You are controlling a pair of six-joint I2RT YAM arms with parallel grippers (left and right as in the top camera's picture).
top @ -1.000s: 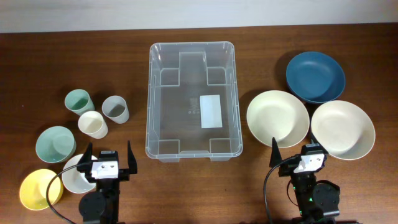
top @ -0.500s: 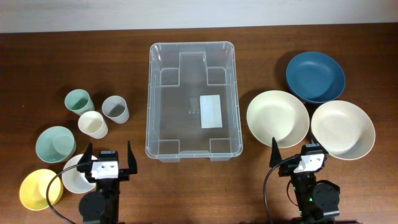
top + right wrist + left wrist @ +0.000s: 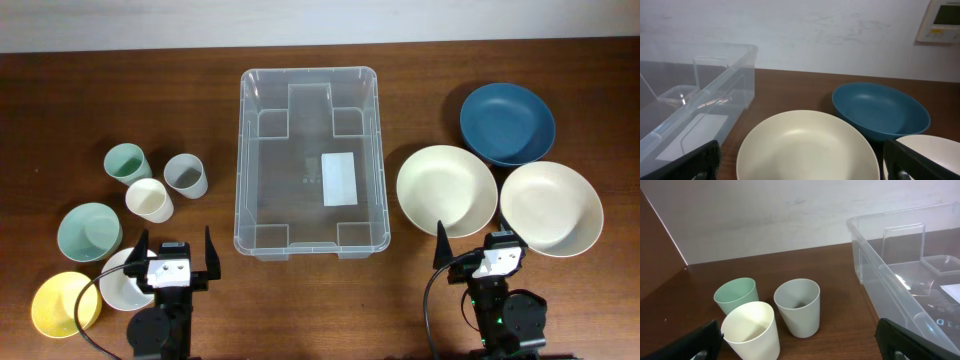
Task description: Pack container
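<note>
Arms: staying parked at the near edge, nothing shifting since a second ago.
Table (image 3: 420, 90): dark brown wood, carrying everything and running back to the wall.
Wall (image 3: 765, 215): plain white, rising behind the far edge and bearing a pale control panel (image 3: 942, 20) at upper right in the right wrist view.
Container (image 3: 241, 170): sitting upright mid-table, between cups and bowls, showing its white label (image 3: 340, 178) on the base.
Left gripper (image 3: 174, 237): waiting with fingers spread wide, just beside a white bowl (image 3: 120, 283).
Right gripper (image 3: 483, 240): waiting with fingers spread wide, near the closest cream bowl (image 3: 446, 190).
Left side: green cup (image 3: 127, 162), grey cup (image 3: 186, 175) and cream cup (image 3: 150, 199) standing close together; green bowl (image 3: 89, 232) and yellow bowl (image 3: 63, 304) lying nearer.
Right side: blue bowl (image 3: 507, 123) lying farthest back, second cream bowl (image 3: 551, 208) lying just beside the first.
</note>
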